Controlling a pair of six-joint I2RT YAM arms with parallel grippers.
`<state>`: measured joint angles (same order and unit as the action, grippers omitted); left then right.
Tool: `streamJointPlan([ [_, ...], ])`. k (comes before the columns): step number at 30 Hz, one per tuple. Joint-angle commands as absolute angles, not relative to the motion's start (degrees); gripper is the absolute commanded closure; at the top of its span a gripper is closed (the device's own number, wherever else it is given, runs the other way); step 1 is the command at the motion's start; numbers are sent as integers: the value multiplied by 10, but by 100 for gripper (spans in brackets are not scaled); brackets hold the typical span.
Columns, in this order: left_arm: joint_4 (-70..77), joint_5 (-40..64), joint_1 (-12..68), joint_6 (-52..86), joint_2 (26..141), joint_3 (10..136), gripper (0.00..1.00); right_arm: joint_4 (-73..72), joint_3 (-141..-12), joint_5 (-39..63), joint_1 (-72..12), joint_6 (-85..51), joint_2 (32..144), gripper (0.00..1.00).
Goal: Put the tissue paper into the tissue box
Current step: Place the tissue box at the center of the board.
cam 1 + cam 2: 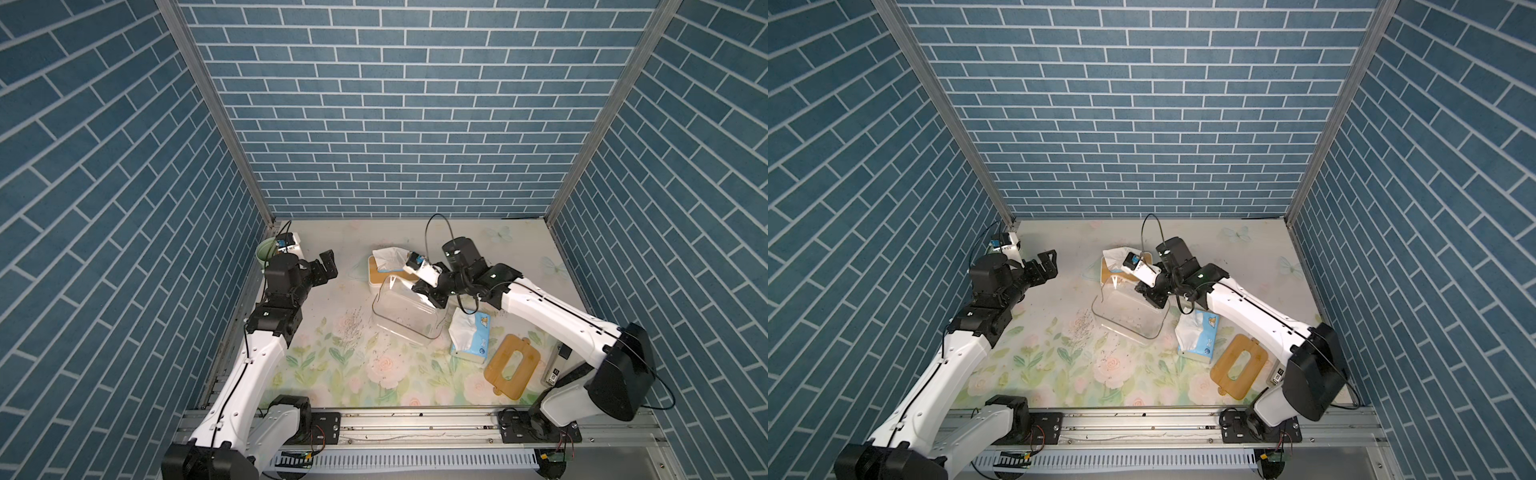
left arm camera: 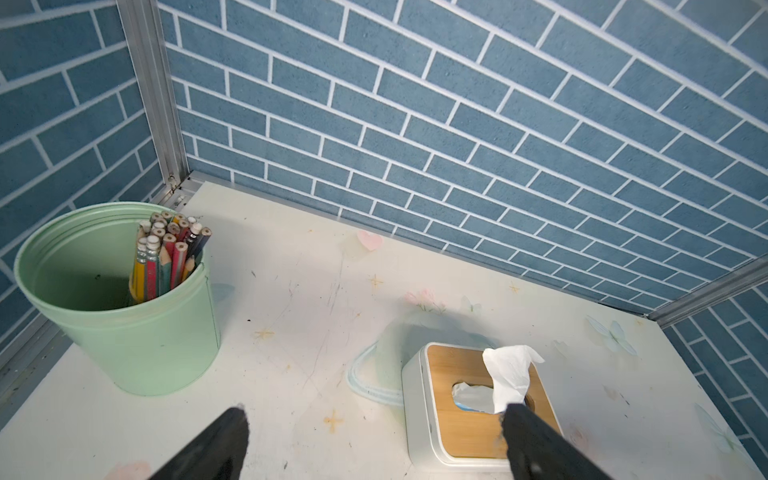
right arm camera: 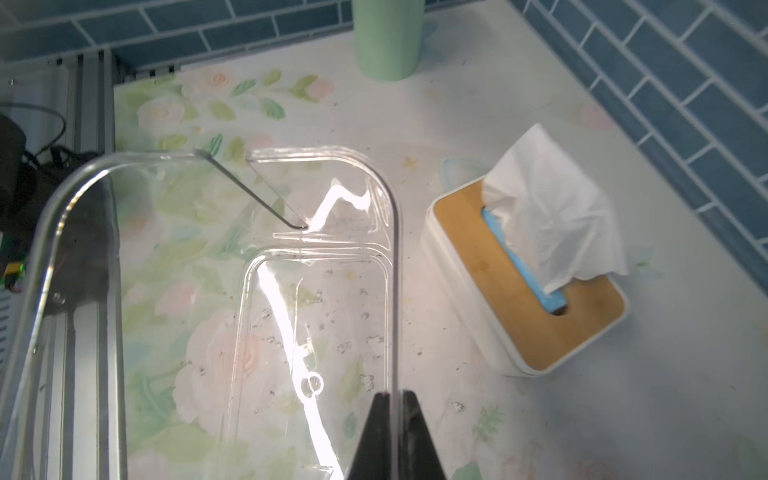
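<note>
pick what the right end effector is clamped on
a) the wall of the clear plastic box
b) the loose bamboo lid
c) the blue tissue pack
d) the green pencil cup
a: in the right wrist view the right end effector has its jaws closed on either side of the thin upright wall of the clear plastic box.
</note>
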<state>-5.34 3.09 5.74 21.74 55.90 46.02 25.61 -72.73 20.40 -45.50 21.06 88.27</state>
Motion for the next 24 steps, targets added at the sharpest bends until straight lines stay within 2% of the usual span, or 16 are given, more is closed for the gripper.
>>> streamJointPlan([
  [1,-51,50,54,224,552,444,0,288,-763,214,-469,280,917,100],
  [9,-41,67,54,222,550,431,0,331,-807,237,-474,371,1012,100],
  [22,-29,103,54,219,556,417,0,400,-923,165,-458,415,1142,100],
  [24,-29,116,54,219,562,418,0,417,-944,150,-457,414,1160,94],
])
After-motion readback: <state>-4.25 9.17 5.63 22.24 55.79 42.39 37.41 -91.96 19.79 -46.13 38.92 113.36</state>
